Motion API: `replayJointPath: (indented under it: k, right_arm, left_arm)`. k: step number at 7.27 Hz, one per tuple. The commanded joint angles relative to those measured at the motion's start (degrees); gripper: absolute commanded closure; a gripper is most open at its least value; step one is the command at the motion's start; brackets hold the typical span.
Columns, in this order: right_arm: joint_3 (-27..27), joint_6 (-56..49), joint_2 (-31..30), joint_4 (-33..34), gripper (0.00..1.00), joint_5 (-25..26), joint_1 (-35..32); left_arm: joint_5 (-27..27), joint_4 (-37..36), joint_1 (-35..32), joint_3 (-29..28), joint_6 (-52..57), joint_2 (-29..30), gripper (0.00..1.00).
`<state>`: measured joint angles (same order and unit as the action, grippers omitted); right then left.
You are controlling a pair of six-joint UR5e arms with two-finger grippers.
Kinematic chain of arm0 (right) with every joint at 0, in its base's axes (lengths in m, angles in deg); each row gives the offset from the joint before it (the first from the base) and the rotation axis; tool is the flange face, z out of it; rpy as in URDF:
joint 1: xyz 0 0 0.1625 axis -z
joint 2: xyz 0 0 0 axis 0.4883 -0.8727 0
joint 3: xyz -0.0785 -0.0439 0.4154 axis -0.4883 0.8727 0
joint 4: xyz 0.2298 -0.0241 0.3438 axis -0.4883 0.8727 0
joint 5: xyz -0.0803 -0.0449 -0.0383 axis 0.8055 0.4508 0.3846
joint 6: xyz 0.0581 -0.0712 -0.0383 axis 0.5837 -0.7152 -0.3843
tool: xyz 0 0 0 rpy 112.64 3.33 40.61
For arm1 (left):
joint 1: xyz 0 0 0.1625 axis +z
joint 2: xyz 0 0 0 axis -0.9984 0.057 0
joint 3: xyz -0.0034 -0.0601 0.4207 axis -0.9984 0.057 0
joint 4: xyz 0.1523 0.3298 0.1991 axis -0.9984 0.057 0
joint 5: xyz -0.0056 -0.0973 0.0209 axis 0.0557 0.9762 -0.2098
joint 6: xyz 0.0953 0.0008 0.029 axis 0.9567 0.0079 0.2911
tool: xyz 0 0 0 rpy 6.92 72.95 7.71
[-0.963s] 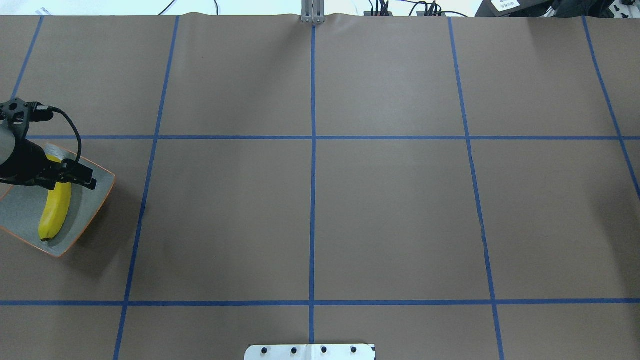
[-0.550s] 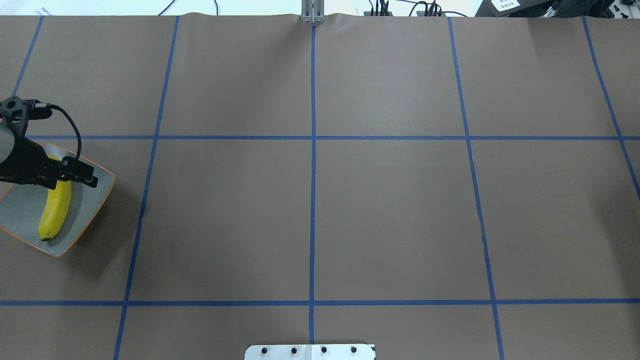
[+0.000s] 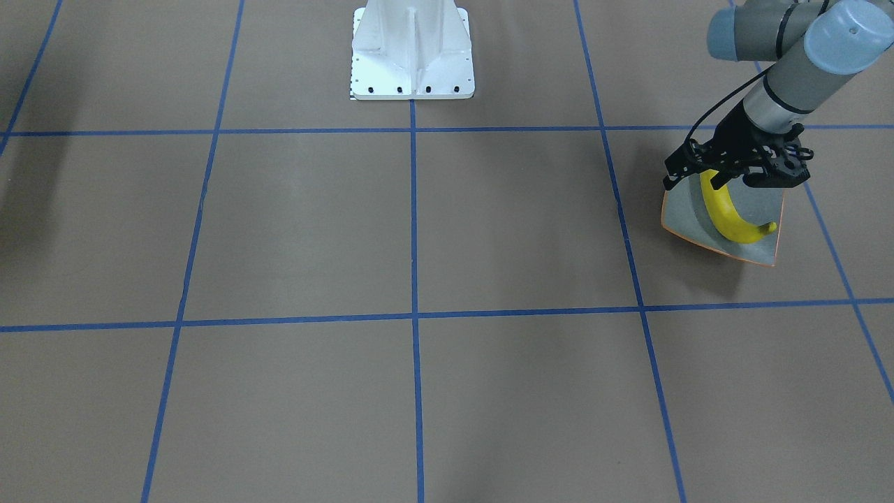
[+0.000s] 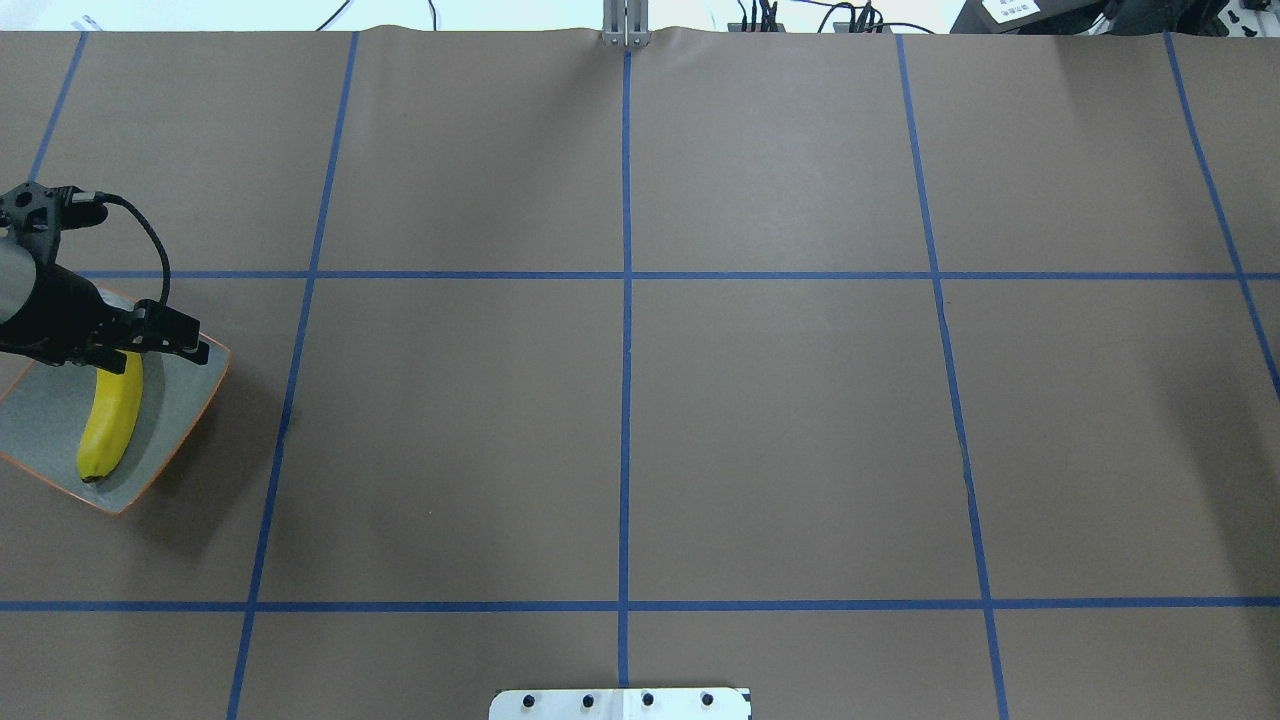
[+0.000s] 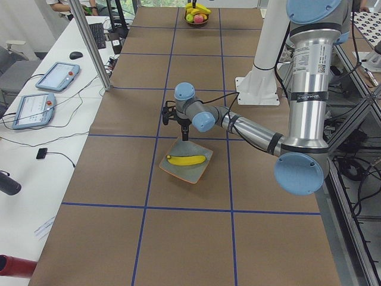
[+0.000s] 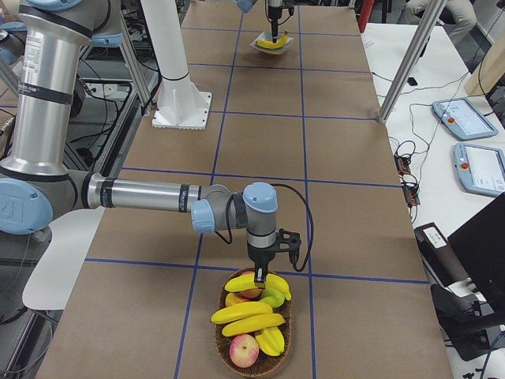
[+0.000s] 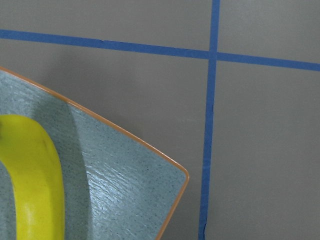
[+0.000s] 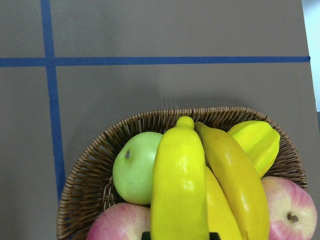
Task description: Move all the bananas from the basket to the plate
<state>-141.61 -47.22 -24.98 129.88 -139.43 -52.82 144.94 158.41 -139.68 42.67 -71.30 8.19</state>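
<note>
Right gripper (image 6: 259, 278): I am hanging it straight down over the basket (image 8: 85, 175), right at the top banana (image 8: 180, 185).
Right jaws: in the wrist view my dark tips are just showing at the bottom edge, one on each flank of that banana; I cannot tell whether they are pinching it or only straddling it.
Long axis: the top banana is running away from my wrist camera, stem end toward the basket's far rim, so my tips are crossing it, not lying along it.
Neighbours: a second banana (image 8: 232, 185) is lying against its right flank and a green apple (image 8: 132, 172) against its left, so I am judging the clearance tight.
Left gripper (image 4: 190, 342): I am holding it above the plate's (image 4: 40, 420) far corner, prongs apart and holding nothing.
Delivered banana (image 4: 110, 420): it is lying flat on the plate, beside and below my left jaws.
Nearer arm: my right arm is serving the basket and my left the plate; the two are sitting at opposite ends of the table, well apart.
</note>
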Motion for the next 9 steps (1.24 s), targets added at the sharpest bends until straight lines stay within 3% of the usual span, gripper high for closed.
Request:
replayJointPath:
  k: [1, 2, 3, 4, 5, 7, 9]
  right_arm:
    - [-6.4, -0.85, 0.63, 0.7, 1.0, -6.23, 0.57]
    - [-8.07, 3.07, 2.56, 0.17, 1.0, -10.72, 4.41]
    - [-13.22, 13.29, 3.27, -2.88, 1.0, -10.42, 12.54]
    - [-14.15, 25.14, 7.54, -5.43, 1.0, -10.16, 19.24]
    - [-14.24, 35.27, 13.5, -5.46, 1.0, -8.85, 25.92]
    - [-13.2, 49.54, 25.28, -4.84, 1.0, -6.21, 35.78]
    - [-9.6, 57.84, 35.31, -5.19, 1.0, -5.59, 41.51]
  left_arm:
    - [0.0, -0.19, 0.03, -0.26, -0.08, 1.34, 0.01]
    - [0.08, -0.55, 0.03, -0.61, -0.17, 2.92, 0.01]
    - [0.08, -0.64, 0.03, -0.44, -1.91, 4.93, 0.01]
    - [0.08, -0.64, 0.03, -0.52, -3.32, 6.95, 0.01]
    - [0.17, -0.64, 0.12, -0.79, -4.12, 9.15, 0.01]
    - [2.18, -0.29, 0.73, -5.16, -11.82, 18.96, 0.01]
    - [2.63, 0.94, 5.38, -6.94, -14.06, 25.15, 0.01]
